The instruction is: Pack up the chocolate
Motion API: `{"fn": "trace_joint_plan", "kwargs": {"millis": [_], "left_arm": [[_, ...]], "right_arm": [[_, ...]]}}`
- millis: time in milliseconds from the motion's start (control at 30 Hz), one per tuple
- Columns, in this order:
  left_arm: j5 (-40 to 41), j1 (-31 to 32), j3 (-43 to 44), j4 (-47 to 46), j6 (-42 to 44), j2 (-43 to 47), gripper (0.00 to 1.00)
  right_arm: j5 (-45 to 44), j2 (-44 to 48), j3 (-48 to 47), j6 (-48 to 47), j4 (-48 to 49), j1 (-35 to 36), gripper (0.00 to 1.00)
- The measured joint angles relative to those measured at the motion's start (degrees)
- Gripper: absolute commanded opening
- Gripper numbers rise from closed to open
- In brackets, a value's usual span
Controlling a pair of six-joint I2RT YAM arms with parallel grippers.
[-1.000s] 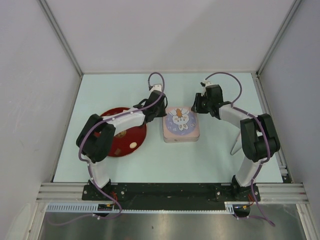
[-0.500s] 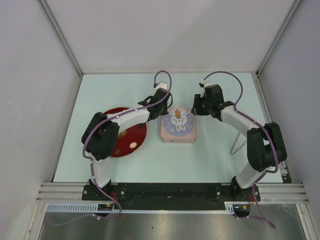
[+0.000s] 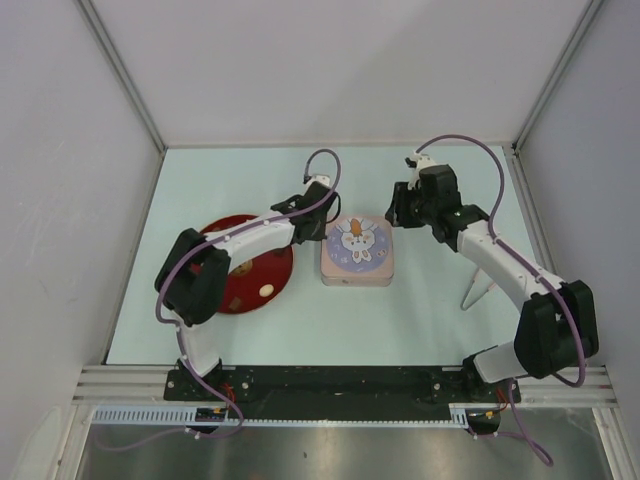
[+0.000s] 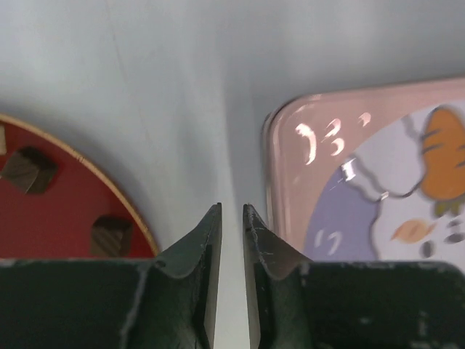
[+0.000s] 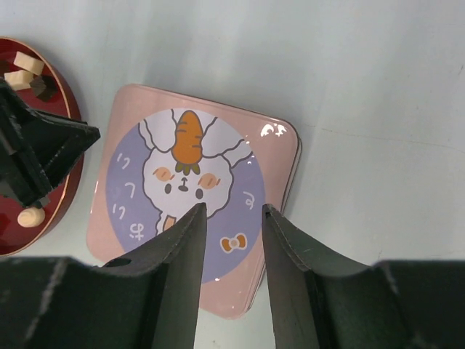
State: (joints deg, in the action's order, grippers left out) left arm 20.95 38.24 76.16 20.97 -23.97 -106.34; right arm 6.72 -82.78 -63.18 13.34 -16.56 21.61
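A few chocolates lie on the red plate (image 3: 262,262): a cream oval (image 3: 266,291) in the top view, dark cubes (image 4: 29,169) in the left wrist view and cream pieces (image 5: 22,73) in the right wrist view. The pink tin (image 3: 357,250) with the bunny lid (image 5: 192,193) stands closed beside the plate. My left gripper (image 4: 231,209) hangs over bare table between the plate rim and the tin, its fingers nearly together with nothing between them. My right gripper (image 5: 232,209) hovers open above the tin's right half, holding nothing.
Thin white tongs (image 3: 478,287) lie on the table to the right of the tin, close to the right arm. Grey walls enclose the table on three sides. The left arm (image 3: 235,240) reaches across the red plate.
The tin slid slightly left and squared up. The right arm swung its elbow outward to the right, its gripper staying at the tin's far right corner. The left gripper barely shifted.
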Motion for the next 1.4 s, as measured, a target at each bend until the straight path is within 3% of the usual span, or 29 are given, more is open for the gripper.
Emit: {"fn": "trace_joint_plan", "kwargs": {"millis": [133, 267, 833, 1167, 1400], "left_arm": [[-0.81, -0.50, -0.28, 5.31, 0.79, 0.26, 0.15], [-2.01, -0.66, -0.02, 6.58, 1.99, 0.92, 0.00], [-6.62, -0.66, 10.91, 3.48, 5.05, -1.05, 0.00], [-7.54, -0.66, 12.61, 3.34, 5.25, -9.09, 0.00], [-7.10, -0.66, 13.42, 3.85, 4.90, -9.60, 0.01]], "right_arm": [[-0.50, 2.80, 0.87, 0.04, -1.33, 0.83, 0.40], [-0.50, 4.98, 3.43, 0.17, -2.27, 1.36, 0.38], [-0.92, 7.61, 8.44, 1.40, -4.24, 1.42, 0.36], [-1.29, 7.91, 8.72, 1.49, -4.57, 1.40, 0.36], [-1.33, 8.02, 8.96, 1.64, -4.63, 1.42, 0.36]]}}
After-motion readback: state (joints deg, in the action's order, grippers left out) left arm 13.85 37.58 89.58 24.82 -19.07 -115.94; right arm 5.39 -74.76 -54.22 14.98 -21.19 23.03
